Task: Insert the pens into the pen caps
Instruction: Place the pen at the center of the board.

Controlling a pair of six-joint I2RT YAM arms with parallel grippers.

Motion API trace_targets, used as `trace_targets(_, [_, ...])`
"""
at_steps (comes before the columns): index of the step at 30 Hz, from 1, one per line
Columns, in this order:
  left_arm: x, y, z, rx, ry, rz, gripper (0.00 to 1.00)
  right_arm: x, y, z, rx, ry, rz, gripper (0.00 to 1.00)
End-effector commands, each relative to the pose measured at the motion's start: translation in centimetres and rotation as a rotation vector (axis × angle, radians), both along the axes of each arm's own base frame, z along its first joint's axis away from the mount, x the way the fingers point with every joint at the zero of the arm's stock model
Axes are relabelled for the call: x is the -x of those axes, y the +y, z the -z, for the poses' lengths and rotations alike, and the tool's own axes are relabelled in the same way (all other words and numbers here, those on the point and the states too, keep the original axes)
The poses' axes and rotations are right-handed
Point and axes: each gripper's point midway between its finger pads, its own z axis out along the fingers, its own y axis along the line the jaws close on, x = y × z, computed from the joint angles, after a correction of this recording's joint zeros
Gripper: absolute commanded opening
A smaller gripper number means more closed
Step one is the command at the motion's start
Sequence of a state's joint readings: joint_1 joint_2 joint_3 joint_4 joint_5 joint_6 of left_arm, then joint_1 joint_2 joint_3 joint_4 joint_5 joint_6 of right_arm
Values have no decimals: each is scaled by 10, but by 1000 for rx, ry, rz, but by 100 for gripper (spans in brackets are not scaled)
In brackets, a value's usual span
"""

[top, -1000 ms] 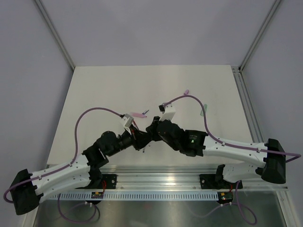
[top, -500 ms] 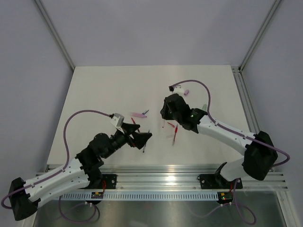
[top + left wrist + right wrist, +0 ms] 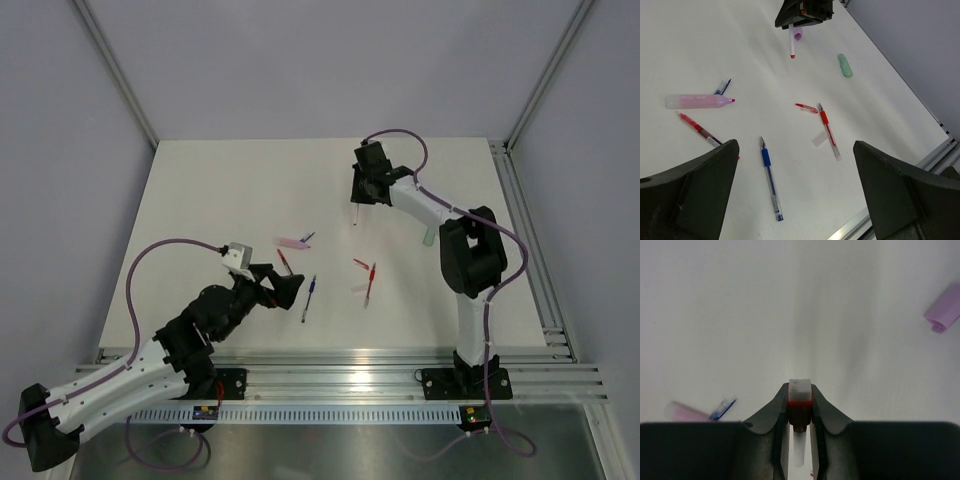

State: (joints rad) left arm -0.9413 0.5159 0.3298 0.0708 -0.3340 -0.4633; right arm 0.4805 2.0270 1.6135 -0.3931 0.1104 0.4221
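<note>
We see a pink pen (image 3: 699, 101), a blue pen (image 3: 769, 177), a green pen (image 3: 844, 65), a lilac cap (image 3: 798, 35), a clear red-tipped pen (image 3: 791, 44).

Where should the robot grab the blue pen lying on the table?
Grab the blue pen around the middle of its clear barrel. Come straight down from above, with the left fingers on either side of its thin width. It lies flat, with free table along both long sides.

Readable text: none in any view | small dark sticker (image 3: 207, 411) just beside the long grey metal rail (image 3: 330, 385): marks too small to read | thin clear pen with blue grip (image 3: 769, 176), on the table beyond that rail: barrel too blurred to tell any print
</note>
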Motion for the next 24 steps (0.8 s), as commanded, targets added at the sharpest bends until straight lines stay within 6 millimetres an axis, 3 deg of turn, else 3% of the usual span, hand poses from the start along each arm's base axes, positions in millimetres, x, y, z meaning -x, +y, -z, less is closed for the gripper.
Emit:
trace_targets(1, [-9,10,-4,0,-25,-70,99,-9,-11,17,54,82,-40,4])
trace_targets(2, [-8,10,-3,-1,-24,-70,99,-16,-9,12,50,75,-39,5])
trace_targets(3, [-9,10,-4,-1,-26,-72,99,-18,-14,23,69,98,-35,6])
trace_targets(5, [-9,10,-5,-2,-25,-67,99,-21,-16,25,74,111,-33,7])
trace_targets(12, [-9,7,-3,-10,-22,-57,99,-12,-24,55,88,223,-29,15])
trace_targets(24, [-12,10,-2,-31,-29,-77,99,-4,-33,78,111,297,-29,31])
